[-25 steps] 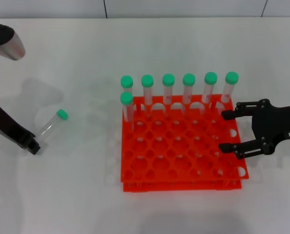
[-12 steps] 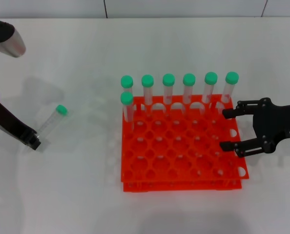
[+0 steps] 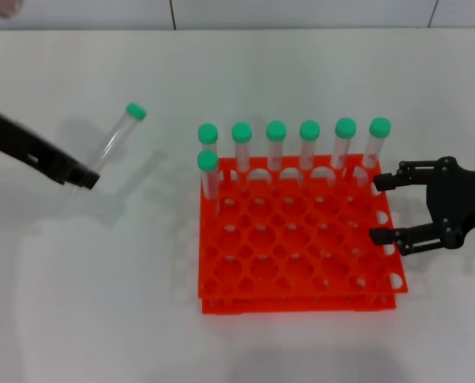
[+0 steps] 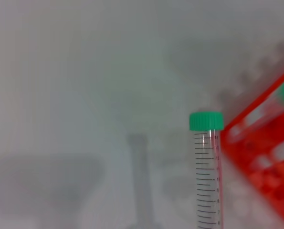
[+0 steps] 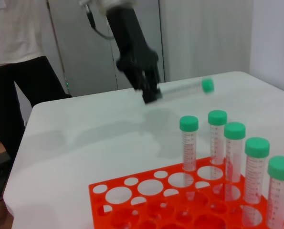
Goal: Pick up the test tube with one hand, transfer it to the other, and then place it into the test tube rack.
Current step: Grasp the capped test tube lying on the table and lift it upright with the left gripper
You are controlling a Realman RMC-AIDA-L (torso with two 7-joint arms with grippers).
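The left black two-finger gripper (image 3: 81, 179) is clamped on the lower end of the slim clear green-capped test tube (image 3: 117, 140), holding it clear of the white surface (image 3: 301, 64), cap outward, leaving the upper body exposed. The right black gripper (image 3: 387, 209), fingers spread, waits above the orange-red perforated plastic rack (image 3: 297, 263), beside its seven standing tubes.

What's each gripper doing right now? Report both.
Left gripper: shut on the test tube, lifted off the table.
Right gripper: open, empty, over the test tube rack edge.
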